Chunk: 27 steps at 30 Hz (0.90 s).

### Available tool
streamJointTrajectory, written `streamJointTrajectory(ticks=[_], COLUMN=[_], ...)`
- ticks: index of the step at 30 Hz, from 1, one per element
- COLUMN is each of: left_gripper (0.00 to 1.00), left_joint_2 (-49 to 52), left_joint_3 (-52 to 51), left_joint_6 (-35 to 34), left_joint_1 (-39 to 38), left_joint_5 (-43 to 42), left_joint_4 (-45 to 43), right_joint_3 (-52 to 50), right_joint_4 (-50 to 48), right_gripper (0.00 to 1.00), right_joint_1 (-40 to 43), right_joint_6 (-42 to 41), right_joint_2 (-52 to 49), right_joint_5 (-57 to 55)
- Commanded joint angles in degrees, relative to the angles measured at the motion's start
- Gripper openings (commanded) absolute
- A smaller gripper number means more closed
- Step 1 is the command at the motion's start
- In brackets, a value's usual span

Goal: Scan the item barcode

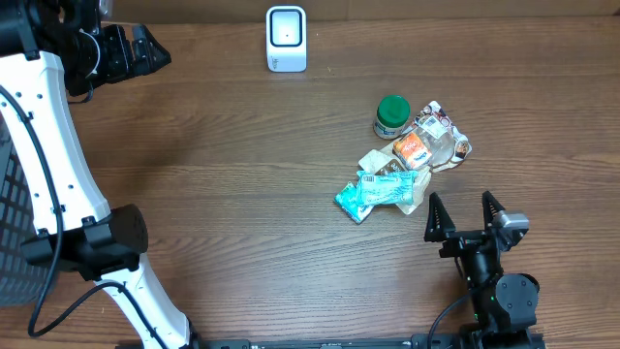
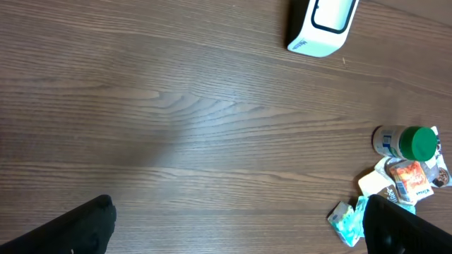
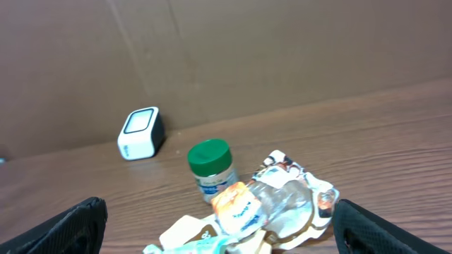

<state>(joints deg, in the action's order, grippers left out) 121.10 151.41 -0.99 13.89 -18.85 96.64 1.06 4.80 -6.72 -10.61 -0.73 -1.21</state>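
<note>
Two grippers, both with fingers wide apart, holding nothing. We see left gripper (image 2: 239, 204) over bare counter (image 1: 242, 174), near its far left corner. Right gripper (image 1: 461, 206) sits just beside pile of items: green-lid bottle (image 1: 391, 116), orange packet (image 1: 412, 148), teal packet (image 1: 376, 192). White scanner (image 1: 286, 39) stands at far edge, well apart from pile.

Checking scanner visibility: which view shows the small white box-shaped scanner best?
Overhead: the small white box-shaped scanner shows whole, face on. Left wrist crops it at the top edge; right wrist shows it small, at an angle.
</note>
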Motion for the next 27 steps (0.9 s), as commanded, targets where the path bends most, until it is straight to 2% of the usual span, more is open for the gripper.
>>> streamJointTrajectory(ticks=[1, 17, 20, 21, 25, 27], left_gripper=[0.99, 1.00, 0.99, 1.00, 1.00, 1.00], left_joint_2=[-0.02, -0.02, -3.48, -5.16, -20.59, -29.75], left_joint_3=[0.00, 0.00, -1.27, -2.58, -21.16, -33.66], left_joint_6=[0.15, 0.15, 0.15, 0.15, 0.63, 0.59], left_joint_1=[-0.04, -0.24, -0.61, -0.63, -0.63, -0.76], left_joint_5=[-0.02, 0.15, 0.15, 0.17, 2.80, 5.29], left_joint_4=[0.02, 0.00, -0.02, -0.04, -3.34, -11.47], right_joint_3=[-0.59, -0.59, -0.59, -0.59, -0.59, -0.59], right_joint_4=[-0.02, 0.00, 0.00, 0.00, 0.00, 0.00], right_gripper=[1.00, 1.00, 1.00, 1.00, 1.00, 1.00], right_joint_1=[0.33, 0.33, 0.33, 0.33, 0.33, 0.33], right_joint_6=[0.17, 0.17, 0.20, 0.20, 0.17, 0.20], right_joint_2=[0.57, 0.57, 0.57, 0.57, 0.57, 0.57], right_joint_5=[1.33, 1.33, 1.33, 1.33, 1.33, 1.33])
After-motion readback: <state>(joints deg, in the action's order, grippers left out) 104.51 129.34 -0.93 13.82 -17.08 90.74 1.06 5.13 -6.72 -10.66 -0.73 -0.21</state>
